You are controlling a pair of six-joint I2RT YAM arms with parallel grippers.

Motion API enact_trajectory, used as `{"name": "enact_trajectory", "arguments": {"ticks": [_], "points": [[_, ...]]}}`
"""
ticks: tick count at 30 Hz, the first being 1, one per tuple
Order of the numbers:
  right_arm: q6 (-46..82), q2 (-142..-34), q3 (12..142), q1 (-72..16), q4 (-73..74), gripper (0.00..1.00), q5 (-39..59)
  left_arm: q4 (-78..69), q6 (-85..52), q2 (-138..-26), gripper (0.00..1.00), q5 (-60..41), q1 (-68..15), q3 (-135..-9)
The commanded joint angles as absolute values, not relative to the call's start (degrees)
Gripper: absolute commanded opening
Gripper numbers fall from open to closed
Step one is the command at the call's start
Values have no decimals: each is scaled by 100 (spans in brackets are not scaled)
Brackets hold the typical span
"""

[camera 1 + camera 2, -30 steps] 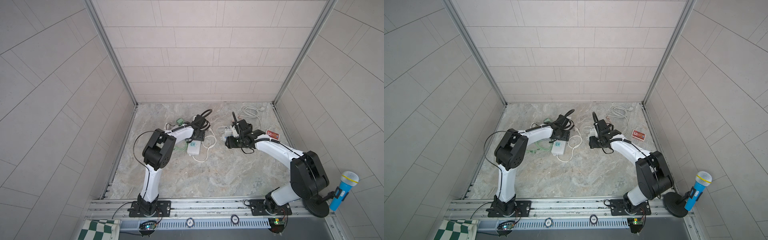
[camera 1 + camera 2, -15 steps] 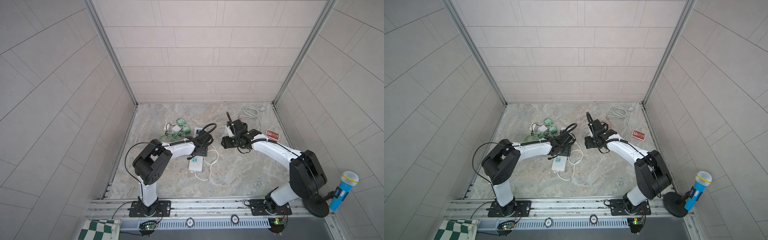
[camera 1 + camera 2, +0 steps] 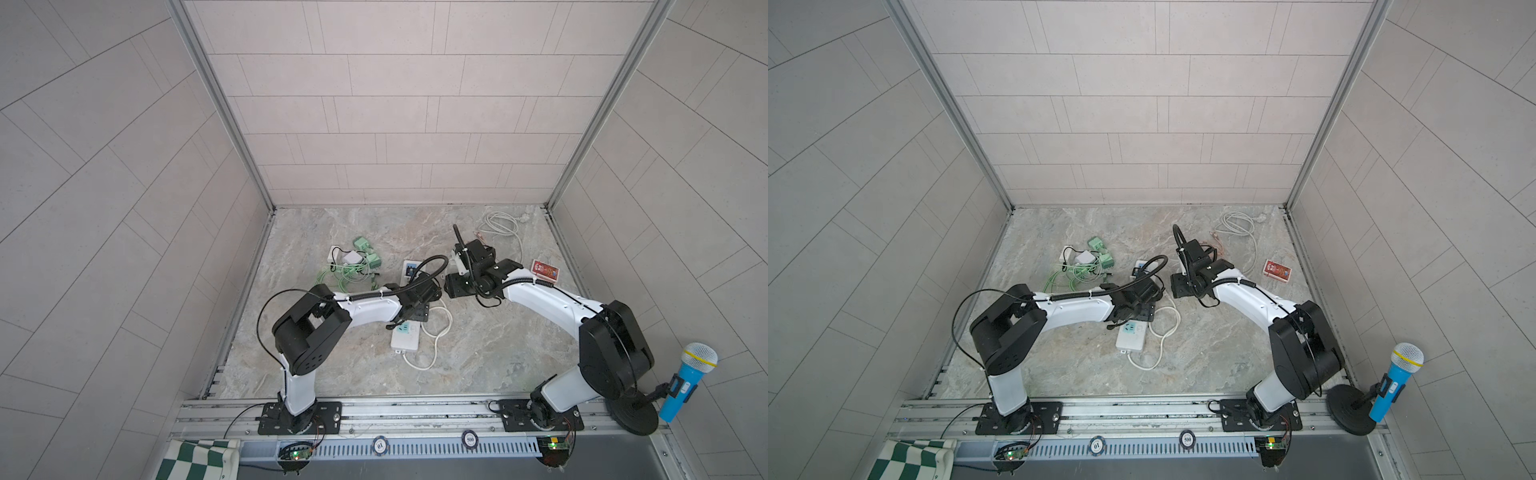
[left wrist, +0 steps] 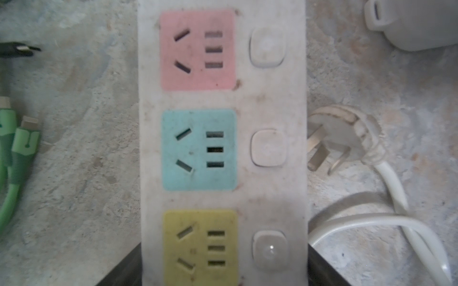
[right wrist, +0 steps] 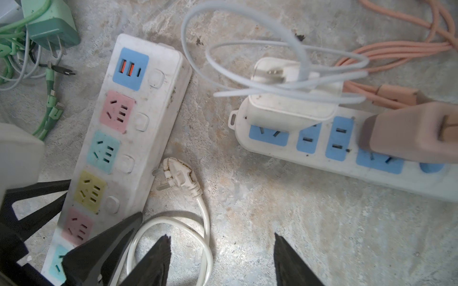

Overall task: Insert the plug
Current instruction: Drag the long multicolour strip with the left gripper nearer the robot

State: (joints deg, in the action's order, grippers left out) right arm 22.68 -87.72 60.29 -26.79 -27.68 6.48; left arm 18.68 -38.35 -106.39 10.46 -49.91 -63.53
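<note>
Surface: a grey marbled table [image 3: 498, 353] with tiled walls on three sides.
Plug: the white three-pin plug [image 4: 344, 135] [image 5: 179, 174] lies flat near the middle of the table. It is just beside one long side of the long white power strip with coloured sockets [image 4: 272, 104] [image 5: 161, 104]. Its pins are turned towards that side, level with the teal socket, and it sits outside every socket.
Cord: the thick white cord [image 4: 394, 185] [image 5: 205, 210] goes from the plug and makes a loop on the table.
Strip: it lies lengthwise from the far edge towards the front edge, and the left arm covers its middle part in both top views.
Left gripper [image 4: 224, 260] [image 5: 106, 199]: low over the strip, jaws spread wide, one black finger at each long side near the yellow socket. Whether the fingers press on the sides I cannot tell.
Right gripper [image 5: 221, 236] [image 3: 453, 286]: jaws about half apart and holding nothing, with bare table and the cord loop below them.
Second strip: a white power strip with blue sockets [image 5: 421, 183] lies apart from the coloured one. It carries a white square charger [image 5: 285, 111] and a dusty-pink charger block [image 5: 409, 133].
Others: a bundle of green chargers and cables [image 3: 353, 266] lies towards the left edge and a flat red box [image 3: 545, 269] near the right edge.
</note>
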Motion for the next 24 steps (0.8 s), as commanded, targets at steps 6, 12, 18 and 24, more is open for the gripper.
{"name": "enact_trajectory", "arguments": {"ticks": [6,12,18,24], "points": [[2187,-8587,5965,-2663,-2916,65,601,2636,-3534,-10115,100,1994,-4981,-6652],[2178,-8526,5937,-2689,-2887,65,612,2727,-3394,-9538,100,2578,-4837,-6658],[2171,-8517,5896,-2723,-2816,64,666,2725,-3103,-9331,100,2676,-4240,-6734],[2114,-8447,5827,-2862,-2768,60,728,2913,-2588,-9639,92,2511,-2910,-7320]]}}
